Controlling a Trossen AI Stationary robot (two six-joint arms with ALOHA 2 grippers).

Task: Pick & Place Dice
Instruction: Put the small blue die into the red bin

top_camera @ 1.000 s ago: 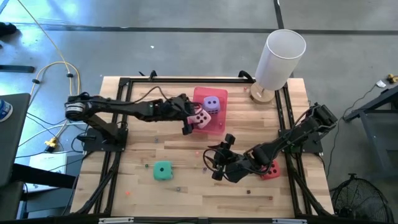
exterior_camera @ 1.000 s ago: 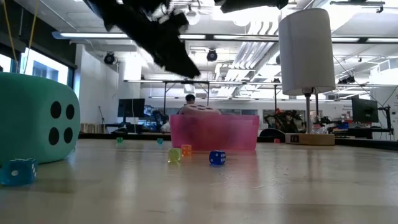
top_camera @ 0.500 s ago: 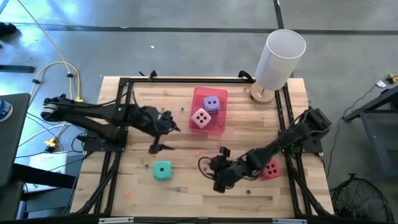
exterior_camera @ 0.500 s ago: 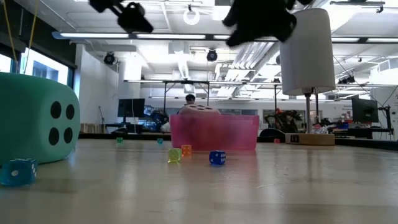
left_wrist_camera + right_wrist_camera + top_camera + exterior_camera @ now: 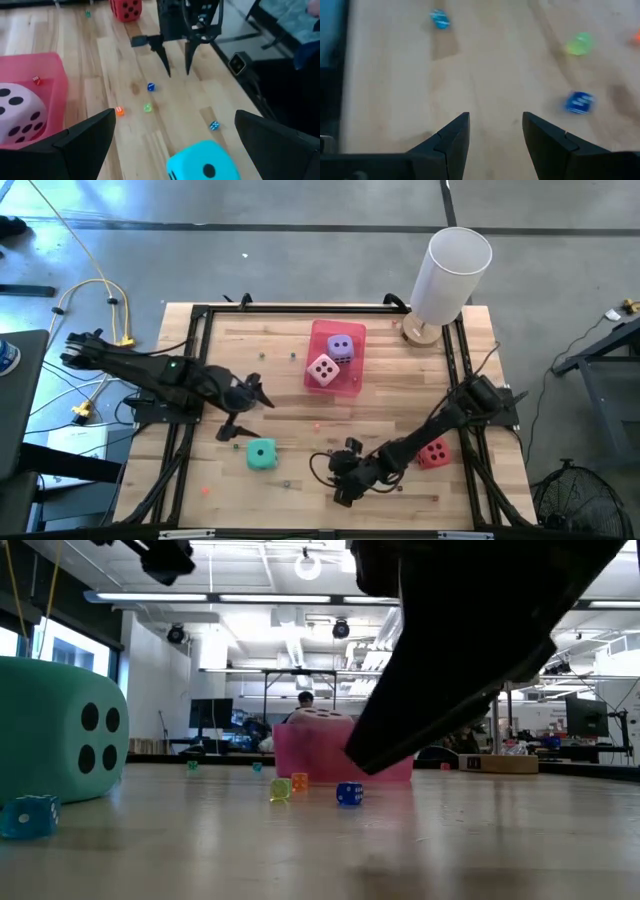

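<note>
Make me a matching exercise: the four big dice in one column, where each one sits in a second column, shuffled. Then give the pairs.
Things:
1. pink die
2. purple die
3. teal die
4. red die

Places:
A. on bare wood by the table's right rail
B. in the tray, at its far end
C. on bare wood, just in front of the left tool
D. in the tray, at its near end

Pairs: 1-D, 2-B, 3-C, 4-A

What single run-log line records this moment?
left gripper: open, empty, above teal die | right gripper: open, empty | pink die, purple die: in tray | red die: on table
</note>
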